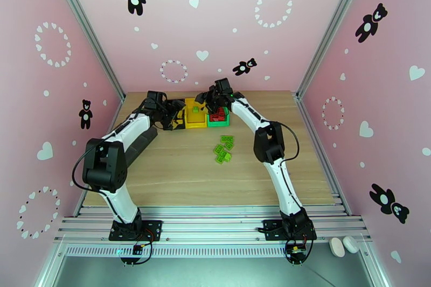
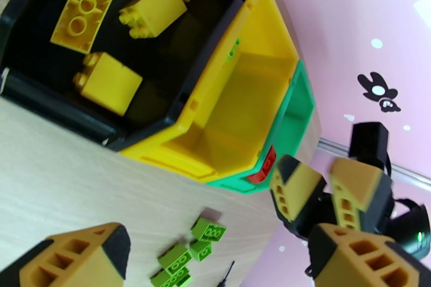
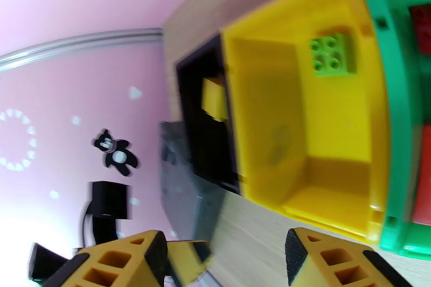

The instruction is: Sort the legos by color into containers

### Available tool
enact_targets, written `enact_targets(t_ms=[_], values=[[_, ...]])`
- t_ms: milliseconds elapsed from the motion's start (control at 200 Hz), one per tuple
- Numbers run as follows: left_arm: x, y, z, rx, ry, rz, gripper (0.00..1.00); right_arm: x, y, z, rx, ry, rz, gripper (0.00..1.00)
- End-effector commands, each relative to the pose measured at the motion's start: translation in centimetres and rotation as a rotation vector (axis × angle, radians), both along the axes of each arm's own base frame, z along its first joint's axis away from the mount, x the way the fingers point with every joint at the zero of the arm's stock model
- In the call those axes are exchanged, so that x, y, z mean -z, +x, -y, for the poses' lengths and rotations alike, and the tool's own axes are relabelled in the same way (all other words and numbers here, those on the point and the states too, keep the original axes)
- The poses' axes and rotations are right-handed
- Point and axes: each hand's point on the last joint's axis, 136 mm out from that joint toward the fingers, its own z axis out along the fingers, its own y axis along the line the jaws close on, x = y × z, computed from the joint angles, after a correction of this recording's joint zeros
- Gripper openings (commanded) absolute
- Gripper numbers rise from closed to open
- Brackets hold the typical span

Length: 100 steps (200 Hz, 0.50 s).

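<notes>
Green bricks (image 1: 223, 149) lie clustered on the desk (image 1: 178, 175), near the bins; one more brick (image 3: 331, 55) sits in the yellow bin (image 3: 334, 212). My right hand (image 3: 226, 250) hangs open and empty above it, and my left hand (image 2: 221, 250) is open by the black bin (image 2: 134, 121). I'd take single bricks from the cluster's edge, fingers square across the sides.

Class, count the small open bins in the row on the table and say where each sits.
3, in a row seen from above: black bin on the left, yellow bin in the middle, green bin on the right. None seems hidden.
</notes>
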Motion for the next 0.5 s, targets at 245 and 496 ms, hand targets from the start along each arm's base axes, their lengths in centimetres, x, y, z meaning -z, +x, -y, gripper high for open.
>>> enact_targets(t_ms=[245,496], values=[[2.0,-5.7,3.6,0.177,0.198,-0.063,0.91,-2.7,-7.9,6.7,-0.076,-0.300,0.063,0.63],[3.8,-8.9,6.5,0.252,0.276,-0.090,0.91,0.8,-13.7,12.4,-0.039,-0.490,-0.032,0.60]])
